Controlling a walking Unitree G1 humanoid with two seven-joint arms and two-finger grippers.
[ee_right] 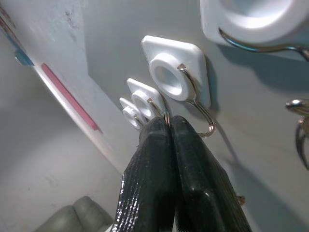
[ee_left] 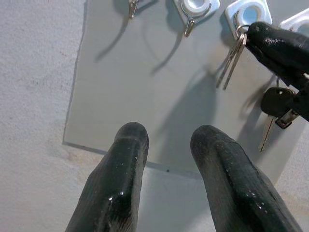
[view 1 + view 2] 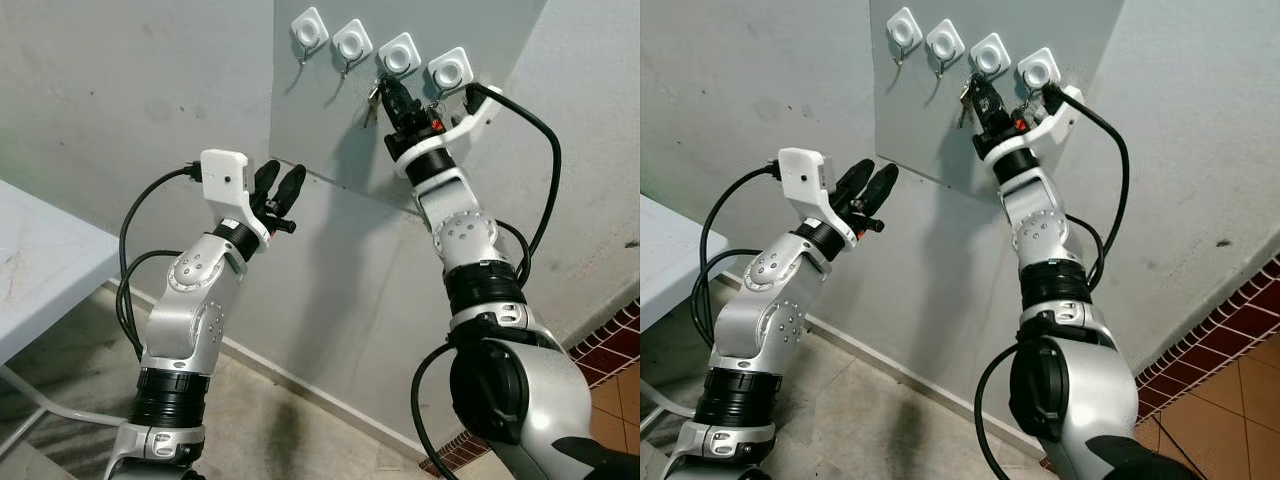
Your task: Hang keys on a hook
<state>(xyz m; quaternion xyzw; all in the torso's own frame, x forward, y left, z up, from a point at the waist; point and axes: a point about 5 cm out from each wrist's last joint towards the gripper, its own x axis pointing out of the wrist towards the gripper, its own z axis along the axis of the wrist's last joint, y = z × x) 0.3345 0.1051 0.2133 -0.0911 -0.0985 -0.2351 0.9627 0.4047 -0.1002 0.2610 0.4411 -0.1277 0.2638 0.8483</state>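
Right gripper (image 3: 397, 96) raised to the grey panel (image 3: 320, 120), fingers clenched on the keys (image 2: 231, 55) right at the third hook (image 3: 399, 55) of four. Left gripper (image 3: 279, 187) lower, released, fingers apart, holding nothing, pointing at the panel's lower edge.

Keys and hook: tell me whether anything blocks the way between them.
Nothing visible does. The right gripper holds the keys right at the third hook, the ring seemingly at the hook. The left gripper hovers lower, well aside.
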